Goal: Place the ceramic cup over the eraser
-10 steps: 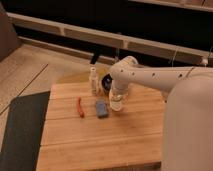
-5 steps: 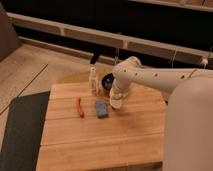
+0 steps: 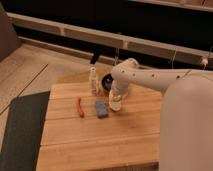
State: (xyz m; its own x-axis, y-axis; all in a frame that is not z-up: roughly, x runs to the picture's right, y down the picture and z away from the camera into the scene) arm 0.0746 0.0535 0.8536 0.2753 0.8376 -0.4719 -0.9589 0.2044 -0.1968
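My gripper (image 3: 116, 98) hangs low over the middle of the wooden counter (image 3: 100, 142), a little toward its far edge, and the cream-white cup (image 3: 115, 104) sits right at its tip, close to the wood; whether it rests there I can't say, and the eraser is nowhere I can make out. Just left of the cup lies the flat blue slab (image 3: 101, 108), with the orange-red stick (image 3: 80, 106) beyond it toward the left edge. Near the far edge stand the slim white bottle (image 3: 93, 81) and, beside it, the black bowl (image 3: 106, 82), partly behind my arm.
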